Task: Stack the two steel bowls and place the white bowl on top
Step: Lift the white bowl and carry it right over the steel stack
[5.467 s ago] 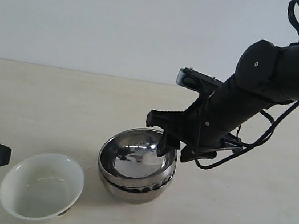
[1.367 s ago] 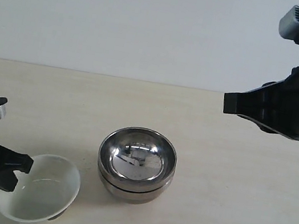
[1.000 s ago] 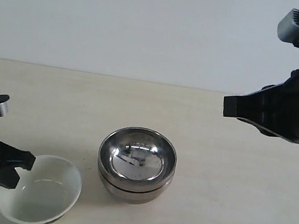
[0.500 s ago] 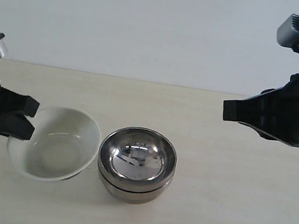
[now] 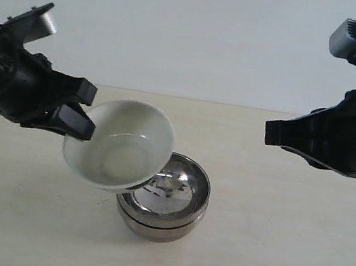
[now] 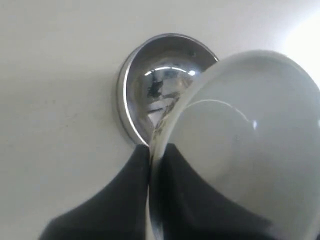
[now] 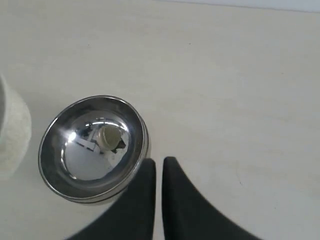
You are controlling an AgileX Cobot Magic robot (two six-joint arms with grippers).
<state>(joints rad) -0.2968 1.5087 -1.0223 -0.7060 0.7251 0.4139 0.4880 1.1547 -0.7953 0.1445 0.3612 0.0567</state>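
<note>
The two steel bowls (image 5: pixel 172 204) sit nested, one inside the other, on the table's middle; they also show as steel bowls (image 6: pixel 155 95) and steel bowls (image 7: pixel 92 147). My left gripper (image 5: pixel 83 123) is shut on the rim of the white bowl (image 5: pixel 119 154) and holds it tilted in the air, overlapping the left side of the stack. In the left wrist view the white bowl (image 6: pixel 250 145) hides part of the steel bowls, its rim pinched at my left gripper (image 6: pixel 155 155). My right gripper (image 7: pixel 159 162) is shut and empty, raised at the right gripper (image 5: pixel 275 131).
The pale table (image 5: pixel 266 259) stretches around the stack, with a plain wall behind. The right arm's dark body (image 5: pixel 350 136) hangs above the table's right side.
My left gripper has lifted the white bowl from the table's front left, up and rightward, until it overlaps the steel stack. Earlier, the right arm withdrew from the steel bowls.
</note>
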